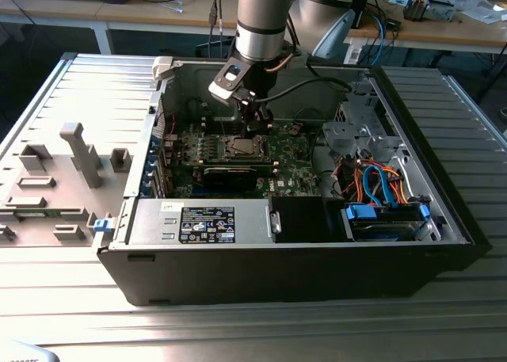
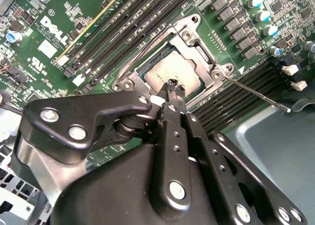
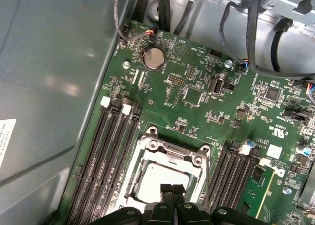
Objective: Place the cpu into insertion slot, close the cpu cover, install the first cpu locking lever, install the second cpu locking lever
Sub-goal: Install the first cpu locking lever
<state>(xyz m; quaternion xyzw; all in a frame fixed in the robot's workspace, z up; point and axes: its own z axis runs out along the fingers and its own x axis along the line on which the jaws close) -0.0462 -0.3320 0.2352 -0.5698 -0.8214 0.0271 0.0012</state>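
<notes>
Case: the computer case (image 1: 277,267) sits mid-frame in the exterior view, on the table (image 1: 253,330).
Motherboard: the motherboard (image 1: 293,152) lies in the case, behind the power-supply box (image 1: 202,222).
Socket: the insertion slot (image 1: 240,146) is at the board's centre. The cpu (image 2: 170,72) lies in it (inside the window of the cpu cover (image 2: 189,40), which lies flat).
Memory slots: the memory slots (image 3: 110,156) flank the socket on both sides.
Gripper: the gripper (image 2: 173,87) is directly over the cpu.
Drive bay: the drive bay (image 1: 384,219) is at the case's lower right.
Fixtures: the fixture blocks (image 1: 79,152) stand on the table, at the exterior view's left of the case.
</notes>
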